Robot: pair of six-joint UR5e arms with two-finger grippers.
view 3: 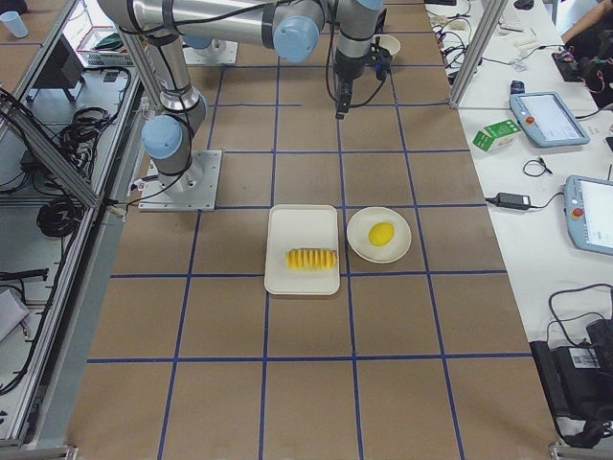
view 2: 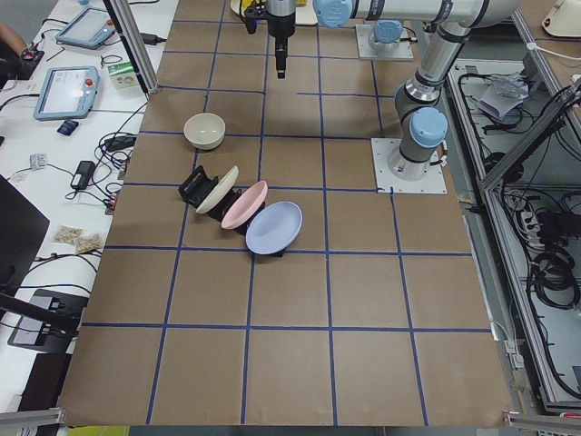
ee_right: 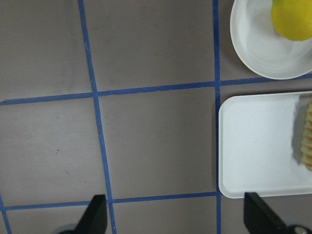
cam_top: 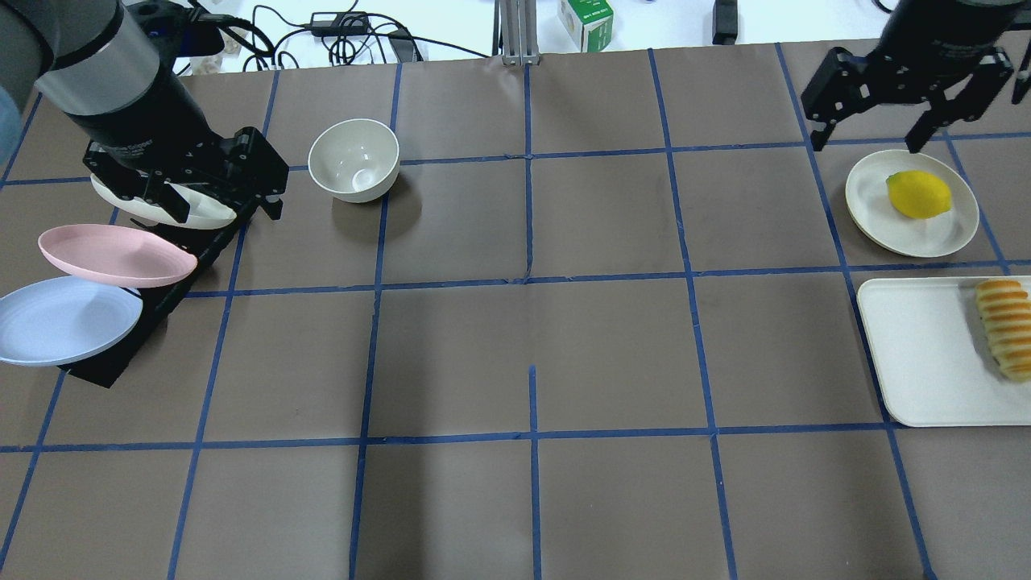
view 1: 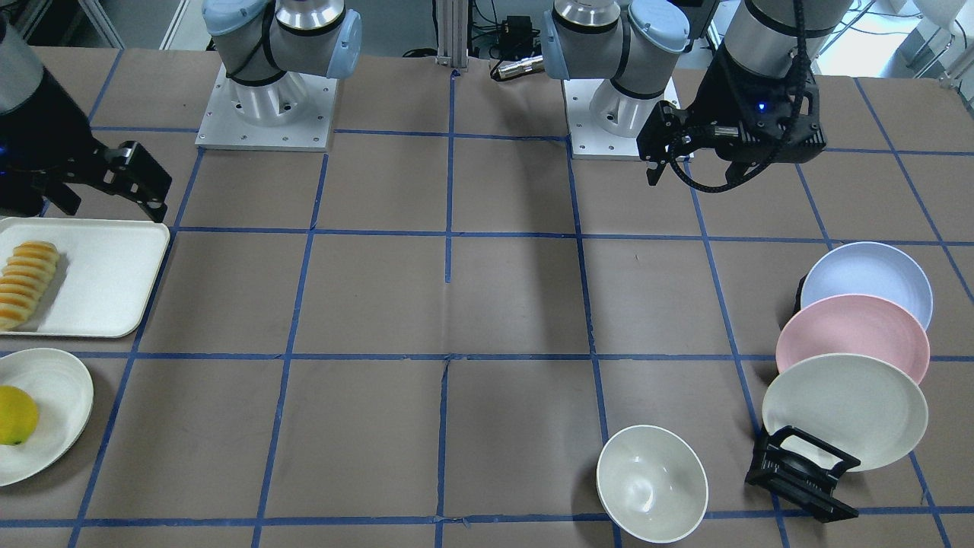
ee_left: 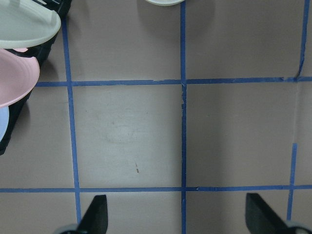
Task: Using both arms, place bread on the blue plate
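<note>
Bread (cam_top: 1005, 326) lies far from the blue plate (cam_top: 56, 322). Left: the blue plate leans in its rack (cam_top: 109, 366), left gripper (ee_left: 178, 217) near, wide open, empty. Right: right gripper (ee_right: 176, 217), equally open and empty, is nearest the bread on the tray (cam_top: 918, 362), long axis running toward the robot.

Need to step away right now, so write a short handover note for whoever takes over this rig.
Left hand: open, empty, hovering by the dish rack.
Right hand: open, empty, above the table near the lemon.
Bread: lies on the white tray, not grasped.
Blue plate: leans in the rack's end slot, beside the pink plate.
Done: nothing yet.
Left: probably the left hand pulls the blue plate out and lays it flat, then the right hand brings the bread onto it.
</note>
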